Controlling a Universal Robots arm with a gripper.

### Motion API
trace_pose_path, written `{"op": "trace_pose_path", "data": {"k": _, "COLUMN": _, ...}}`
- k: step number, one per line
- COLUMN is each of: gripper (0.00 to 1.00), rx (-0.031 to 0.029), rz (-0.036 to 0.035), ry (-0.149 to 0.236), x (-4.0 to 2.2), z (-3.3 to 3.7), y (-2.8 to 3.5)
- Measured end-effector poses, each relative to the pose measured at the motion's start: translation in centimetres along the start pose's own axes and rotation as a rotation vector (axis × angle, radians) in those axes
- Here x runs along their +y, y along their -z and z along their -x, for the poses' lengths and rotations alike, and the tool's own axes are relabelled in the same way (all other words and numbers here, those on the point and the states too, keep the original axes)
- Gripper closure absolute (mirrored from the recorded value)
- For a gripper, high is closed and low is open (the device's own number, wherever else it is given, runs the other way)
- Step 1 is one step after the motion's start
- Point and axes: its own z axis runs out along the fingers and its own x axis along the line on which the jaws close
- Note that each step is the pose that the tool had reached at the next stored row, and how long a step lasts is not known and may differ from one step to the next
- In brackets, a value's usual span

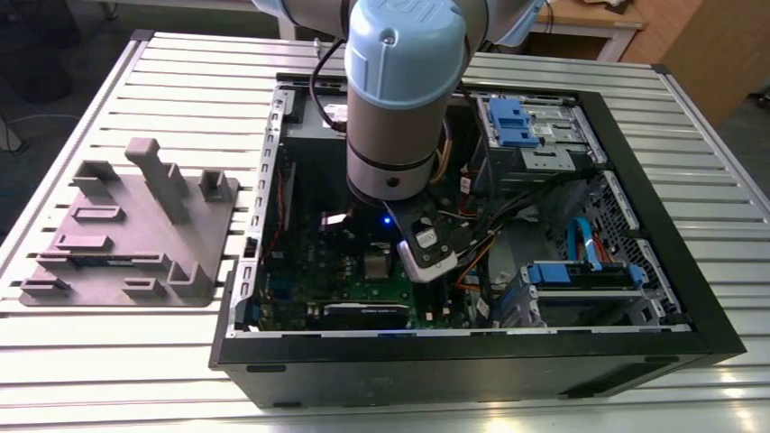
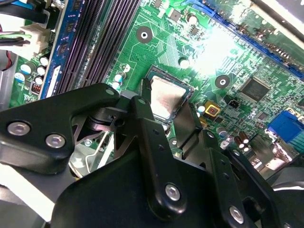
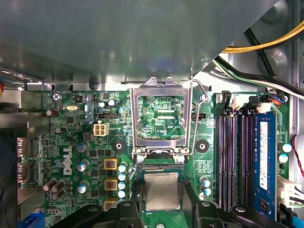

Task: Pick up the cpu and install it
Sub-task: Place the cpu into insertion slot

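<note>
Pale slatted metal tabletop (image 1: 121, 379), bearing two things. Grey tray (image 1: 114, 194) lying flat near the edge at the exterior view's left. Open black case (image 1: 481, 365) on its side across the middle, just beside the tray, reaching toward the opposite edge.

A table of pale metal slats (image 1: 108, 361) is seen in the exterior view. Behind it, at this view's right, light wooden furniture (image 1: 598, 20) is placed. A dark floor (image 1: 14, 180) is seen at the left.
</note>
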Motion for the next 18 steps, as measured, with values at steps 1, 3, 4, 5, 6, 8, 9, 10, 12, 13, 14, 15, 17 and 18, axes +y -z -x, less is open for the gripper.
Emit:
{"op": "trace_pose_path", "data": {"k": 1, "gripper": 0.54, "rx": 0.0001, "rz": 0.0, "ry": 0.0, "x": 0.0, "z": -0.05, "y": 0.14}}
{"op": "trace_pose_path", "data": {"k": 3, "gripper": 0.54, "rx": 0.0001, "rz": 0.0001, "ry": 0.0, "x": 0.0, "z": -0.12, "y": 0.13}}
{"op": "trace_pose_path", "data": {"k": 4, "gripper": 0.54, "rx": 0.0001, "rz": 0.0, "ry": 0.0, "x": 0.0, "z": -0.12, "y": 0.14}}
{"op": "trace_pose_path", "data": {"k": 5, "gripper": 0.54, "rx": 0.0001, "rz": 0.0, "ry": 0.0, "x": 0.0, "z": -0.12, "y": 0.14}}
{"op": "trace_pose_path", "data": {"k": 6, "gripper": 0.54, "rx": 0.0001, "rz": 0.0, "ry": 0.0, "x": 0.0, "z": -0.12, "y": 0.14}}
{"op": "trace_pose_path", "data": {"k": 8, "gripper": 0.54, "rx": 0.0001, "rz": 0.0, "ry": 0.0, "x": 0.0, "z": -0.16, "y": 0.14}}
{"op": "trace_pose_path", "data": {"k": 9, "gripper": 0.54, "rx": 0.0001, "rz": 0.0001, "ry": 0.0, "x": 0.0, "z": -0.16, "y": 0.13}}
{"op": "trace_pose_path", "data": {"k": 10, "gripper": 0.54, "rx": 0.0001, "rz": 0.0, "ry": 0.0, "x": 0.0, "z": -0.16, "y": 0.14}}
{"op": "trace_pose_path", "data": {"k": 12, "gripper": 0.54, "rx": 0.0001, "rz": 0.0002, "ry": 0.0, "x": -0.01, "z": -0.16, "y": 0.1}}
{"op": "trace_pose_path", "data": {"k": 13, "gripper": 0.54, "rx": 0.0001, "rz": 0.0004, "ry": 0.0, "x": 0.0, "z": -0.16, "y": 0.05}}
{"op": "trace_pose_path", "data": {"k": 14, "gripper": 0.54, "rx": 0.0001, "rz": 0.0003, "ry": 0.0, "x": 0.0, "z": -0.16, "y": 0.0}}
{"op": "trace_pose_path", "data": {"k": 15, "gripper": 0.54, "rx": 0.0002, "rz": 0.0001, "ry": 0.0, "x": -0.01, "z": -0.16, "y": -0.03}}
{"op": "trace_pose_path", "data": {"k": 17, "gripper": 0.54, "rx": 0.0001, "rz": 0.0002, "ry": 0.0, "x": 0.0, "z": -0.16, "y": -0.13}}
{"op": "trace_pose_path", "data": {"k": 18, "gripper": 0.54, "rx": 0.0001, "rz": 0.0001, "ry": 0.0, "x": 0.0, "z": -0.14, "y": -0.16}}
